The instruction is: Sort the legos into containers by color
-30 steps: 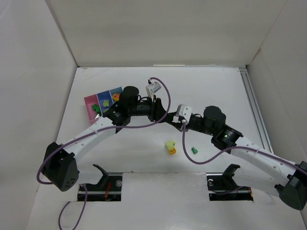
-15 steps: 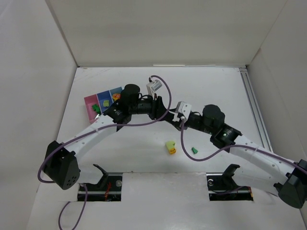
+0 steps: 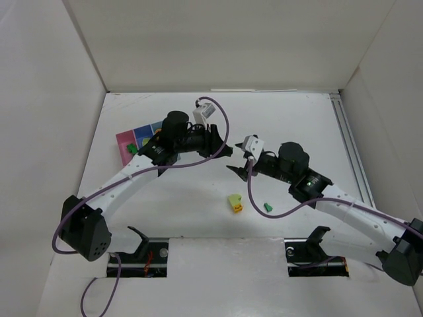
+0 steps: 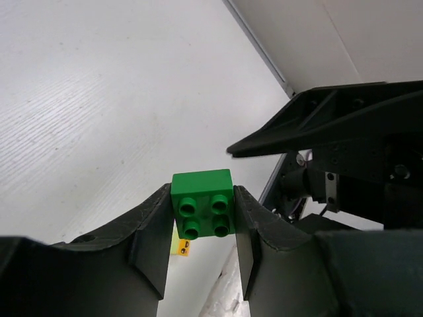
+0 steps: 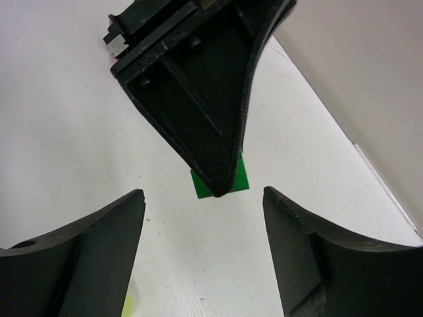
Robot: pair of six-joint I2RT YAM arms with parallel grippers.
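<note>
The left gripper [image 3: 223,148] holds one dark green lego [image 4: 202,203]. It is a square brick with four round studs, two by two, and the studs look toward the left wrist camera. The two fingers [image 4: 151,231] are closed on its opposite sides, so the gap between them is as wide as the brick. It is held in the air over the middle of the table [image 3: 297,119], a little toward the far edge.

The right gripper [image 5: 203,205] is just in front of the left one, tip to tip, but apart from it. Its fingers are spread wide and hold nothing.

On the table I count two loose pieces, both near the middle of the near edge. One is a pale yellow brick [image 3: 234,200] with a small orange piece [image 3: 238,208] touching its near side. The other is a small green brick [image 3: 268,207], just to the right of it and apart.

There are three containers [image 3: 123,140] in one joined row near the left edge, in the far half of the table. One is pink and two are blue. The pink one has green pieces [image 3: 132,149] in it. The blue one farthest from it shows something yellow and orange. The left arm covers part of the row, so I cannot count the pieces inside.
</note>
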